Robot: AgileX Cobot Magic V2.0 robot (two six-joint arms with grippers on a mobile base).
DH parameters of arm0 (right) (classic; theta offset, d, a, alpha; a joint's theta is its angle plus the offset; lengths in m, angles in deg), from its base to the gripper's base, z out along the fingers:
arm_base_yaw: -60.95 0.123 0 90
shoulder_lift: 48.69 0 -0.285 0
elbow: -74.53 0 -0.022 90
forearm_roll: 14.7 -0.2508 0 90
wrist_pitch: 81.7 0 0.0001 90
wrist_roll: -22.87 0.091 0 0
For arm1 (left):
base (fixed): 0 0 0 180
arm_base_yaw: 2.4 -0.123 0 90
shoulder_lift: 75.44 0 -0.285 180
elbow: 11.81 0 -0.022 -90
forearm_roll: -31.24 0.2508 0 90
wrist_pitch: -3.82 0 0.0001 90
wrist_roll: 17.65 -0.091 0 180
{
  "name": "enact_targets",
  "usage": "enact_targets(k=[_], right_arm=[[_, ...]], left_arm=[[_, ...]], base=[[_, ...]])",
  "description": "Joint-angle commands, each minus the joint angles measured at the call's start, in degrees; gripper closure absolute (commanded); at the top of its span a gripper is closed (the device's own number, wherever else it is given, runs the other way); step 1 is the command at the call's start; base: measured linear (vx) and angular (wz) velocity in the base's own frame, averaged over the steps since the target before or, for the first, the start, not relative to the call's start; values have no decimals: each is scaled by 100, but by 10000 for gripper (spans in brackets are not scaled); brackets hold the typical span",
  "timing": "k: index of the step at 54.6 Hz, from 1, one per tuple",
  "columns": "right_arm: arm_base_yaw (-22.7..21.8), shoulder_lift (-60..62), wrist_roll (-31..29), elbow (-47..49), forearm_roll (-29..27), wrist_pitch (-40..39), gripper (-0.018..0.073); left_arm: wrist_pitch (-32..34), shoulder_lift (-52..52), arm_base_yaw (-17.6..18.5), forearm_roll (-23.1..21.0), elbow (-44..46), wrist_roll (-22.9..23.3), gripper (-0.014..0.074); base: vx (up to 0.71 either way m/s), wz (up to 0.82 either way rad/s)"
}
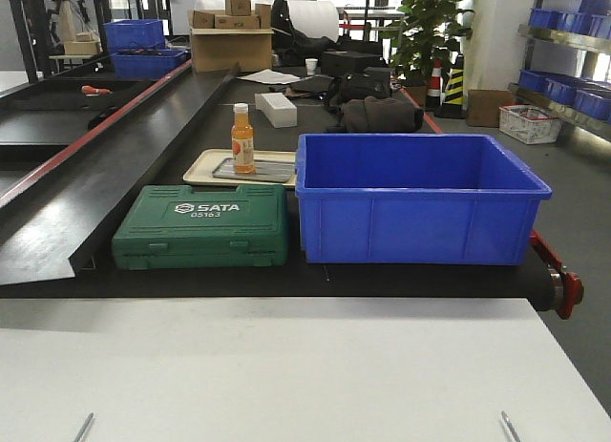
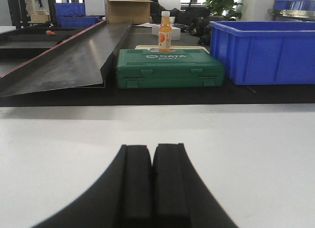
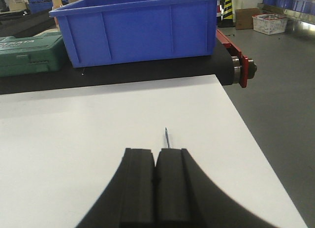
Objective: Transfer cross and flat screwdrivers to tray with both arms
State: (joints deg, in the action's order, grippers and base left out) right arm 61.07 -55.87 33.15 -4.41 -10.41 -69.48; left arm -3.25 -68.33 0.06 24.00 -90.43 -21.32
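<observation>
Steel tips: all the front view shows of the two screwdrivers [image 1: 84,427] is one thin silver tip at each bottom corner, low over the white worktop [image 1: 286,366]. The handles are out of shot.
Right fingers [image 3: 138,188]: closed up tight with no gap. A shaft tip [image 3: 167,138] pokes out just past them, a bit off the seam, so there's no telling whether it's pinched or just lying underneath.
Left fingers [image 2: 137,188]: squeezed together too, with nothing showing between or beyond them.
Tray: a flat grey tray [image 1: 258,170] sits on the cream tray [image 1: 205,165] behind the green tool case [image 1: 202,227], with an orange bottle [image 1: 242,136] standing at its left end. It's probably the target, though that's hard to confirm. It's well apart from the screwdrivers, and the blue bin [image 1: 410,199] is just beside it.
Handling: the tools are probably stiff and fairly light, with the weight at the handle end. A bare shaft is skinny and slick, so it would likely roll or swivel in a pinch.
Where to grab: the handle, or the shaft right next to it, looks like the safer hold.
</observation>
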Motion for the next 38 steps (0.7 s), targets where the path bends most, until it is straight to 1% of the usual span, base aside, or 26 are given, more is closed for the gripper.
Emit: enact_targets(k=[1,33,38], right_arm=[[-22,31,-16,-41,12,-443,567],[-22,31,-16,-41,12,-443,567],[-22,31,-16,-41,12,-484,567]], left_arm=[[505,40,-16,-15,141,49,602],[510,40,-16,-15,141,55,602],[609,40,-16,-19,141,55,602]], base=[[0,0],[0,0],[0,0]])
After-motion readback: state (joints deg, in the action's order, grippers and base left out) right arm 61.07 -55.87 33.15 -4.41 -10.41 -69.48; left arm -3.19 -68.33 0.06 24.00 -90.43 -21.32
